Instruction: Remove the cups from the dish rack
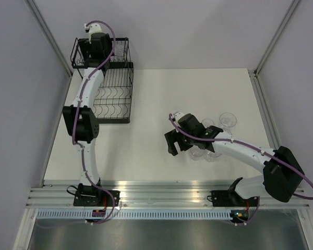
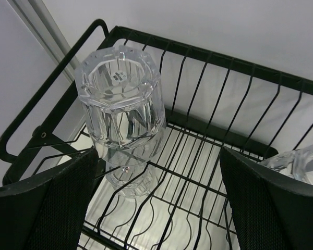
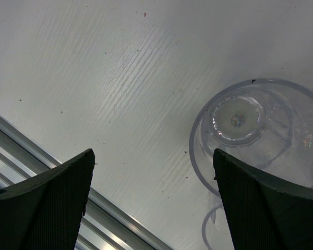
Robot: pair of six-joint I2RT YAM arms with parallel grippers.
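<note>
Black, mesh-textured finger pads (image 2: 47,208) of the left gripper (image 2: 156,156) fill the bottom corners of the left wrist view. They are spread as wide as they go and hold nothing. Just beyond the gap between them, a clear faceted plastic tumbler (image 2: 120,99) sits mouth-down in the upper tier of the black wire dish rack (image 2: 219,57). It seems to be nested over a second tumbler below, though the clear plastic makes that hard to tell. It is probably inverted so that it can drain, which puts its closed base toward the camera and leaves its tapered wall as the surface to pinch. Another clear tumbler (image 2: 297,164) lies partly hidden behind the right-hand pad, at the rack's other side. The wide spread looks meant to straddle the inverted tumbler, yet neither pad touches it. Seen from above, the left arm is stretched to the far left corner of the white table (image 1: 156,94), where the rack stands. The right gripper (image 3: 152,156) hangs equally wide and empty over the table near its front aluminium rail (image 3: 21,151). An upright clear tumbler (image 3: 250,125) stands just beside one of its fingers, untouched. That one belongs to a small cluster of tumblers (image 1: 228,120) already out of the rack, standing by the right arm and well apart from it. I judge the job part done, with at least two tumblers yet to be lifted out.
</note>
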